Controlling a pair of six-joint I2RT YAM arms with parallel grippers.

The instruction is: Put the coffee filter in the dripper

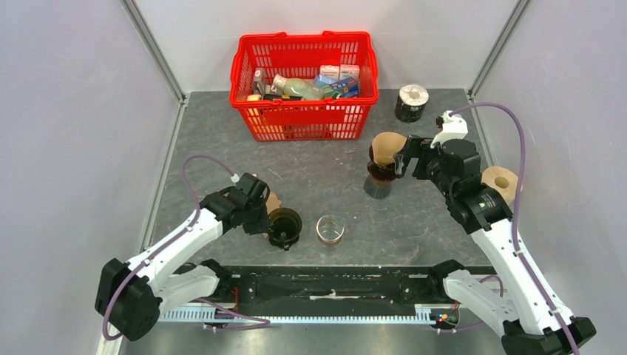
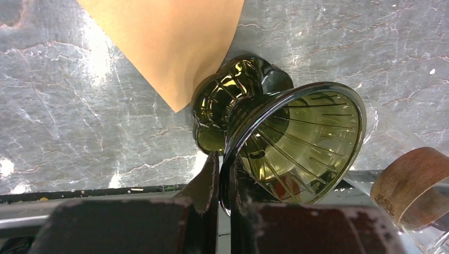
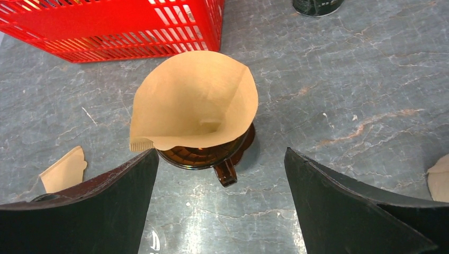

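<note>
Left claw clamping dripper, two drippers total

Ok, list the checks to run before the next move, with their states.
1. Filter sits in right dripper: ok, open in the cone.
2. Right hand open: ok, one finger on either side of that dripper.
3. Left hand shut on left dripper rim: ok.
4. Left dripper holds a filter: not ok, empty.
5. Spare filter beside left dripper: ok, lying by its base.
</note>
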